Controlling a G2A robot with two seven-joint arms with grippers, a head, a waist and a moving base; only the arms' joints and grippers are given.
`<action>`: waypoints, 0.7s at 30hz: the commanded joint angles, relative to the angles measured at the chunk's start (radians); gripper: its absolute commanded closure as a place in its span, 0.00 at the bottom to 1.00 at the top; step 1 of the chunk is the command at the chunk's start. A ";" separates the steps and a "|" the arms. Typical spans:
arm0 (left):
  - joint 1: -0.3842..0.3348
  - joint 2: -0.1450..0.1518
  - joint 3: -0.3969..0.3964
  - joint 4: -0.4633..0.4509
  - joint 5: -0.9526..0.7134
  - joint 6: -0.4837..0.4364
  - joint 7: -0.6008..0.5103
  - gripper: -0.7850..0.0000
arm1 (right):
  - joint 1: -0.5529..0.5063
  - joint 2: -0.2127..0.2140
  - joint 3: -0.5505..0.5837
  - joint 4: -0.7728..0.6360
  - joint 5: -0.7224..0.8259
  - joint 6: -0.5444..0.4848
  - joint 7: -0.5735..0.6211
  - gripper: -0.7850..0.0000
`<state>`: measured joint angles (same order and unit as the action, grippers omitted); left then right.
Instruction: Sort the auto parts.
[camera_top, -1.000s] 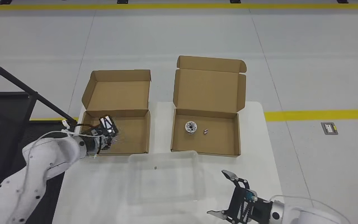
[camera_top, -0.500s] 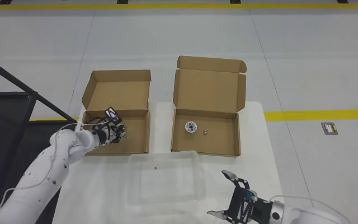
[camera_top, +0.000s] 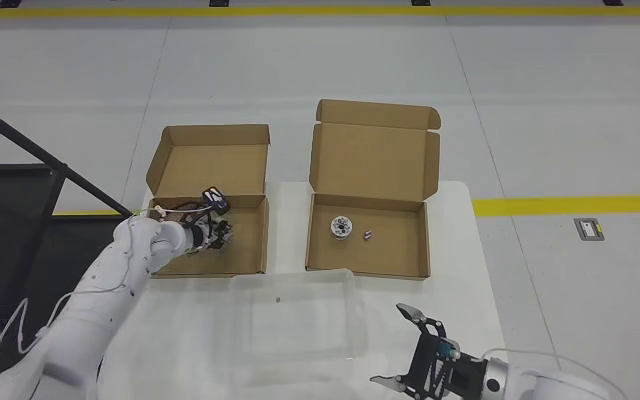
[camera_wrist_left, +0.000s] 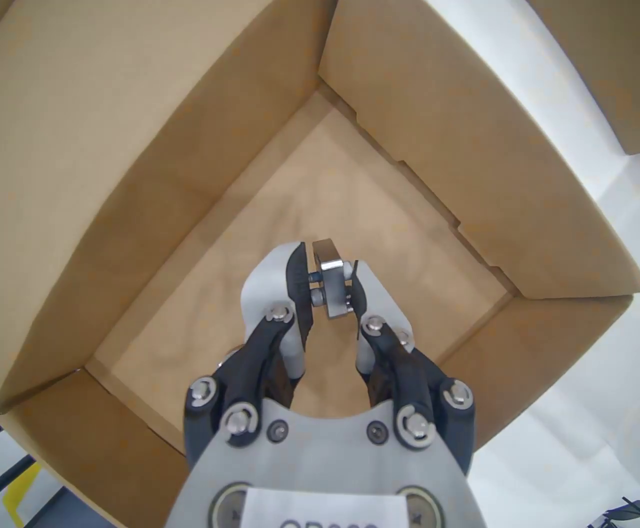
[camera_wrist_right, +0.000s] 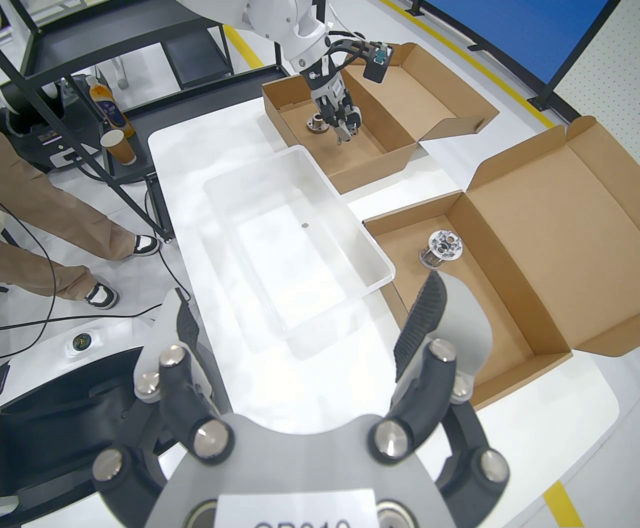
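My left gripper (camera_wrist_left: 327, 285) is shut on a small metal plate with bolts (camera_wrist_left: 331, 292), held well above the floor of the left cardboard box (camera_wrist_left: 150, 100). The top view places this gripper (camera_top: 215, 232) inside that box (camera_top: 248, 242). A round flanged part (camera_wrist_right: 316, 123) lies in the same box beside it. The right cardboard box (camera_top: 400, 250) holds a round silver part (camera_top: 342, 227) and a tiny piece (camera_top: 368, 235). My right gripper (camera_wrist_right: 307, 300) is open with nothing in it, above the table to the right of the clear plastic tray (camera_wrist_right: 380, 265).
The clear tray (camera_top: 345, 285) sits in front of both boxes with one small dark speck (camera_top: 277, 297) inside. Both box lids stand open at the back. A black cart with a bottle (camera_wrist_right: 107, 105) and a paper cup (camera_wrist_right: 119, 146) stands off the table's left side.
My left arm has carried the metal plate to the right and deeper into the left box. The right arm has stayed still.
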<state>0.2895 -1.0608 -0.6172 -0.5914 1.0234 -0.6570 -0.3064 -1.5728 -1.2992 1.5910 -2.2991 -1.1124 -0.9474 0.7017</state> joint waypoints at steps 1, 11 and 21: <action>-0.013 -0.013 0.008 0.026 0.010 -0.005 0.001 0.33 | 0.000 0.000 0.000 0.000 0.000 0.000 0.000 0.00; -0.056 -0.036 -0.002 0.095 0.025 -0.056 0.051 0.01 | 0.000 0.000 0.000 0.000 0.000 0.000 0.000 0.00; -0.022 0.038 -0.119 -0.018 -0.007 -0.139 0.139 0.00 | 0.000 0.000 0.000 0.000 0.000 0.000 0.000 0.00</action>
<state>0.2542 -1.0365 -0.7165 -0.5827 1.0231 -0.7868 -0.1716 -1.5728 -1.2992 1.5910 -2.2991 -1.1124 -0.9474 0.7017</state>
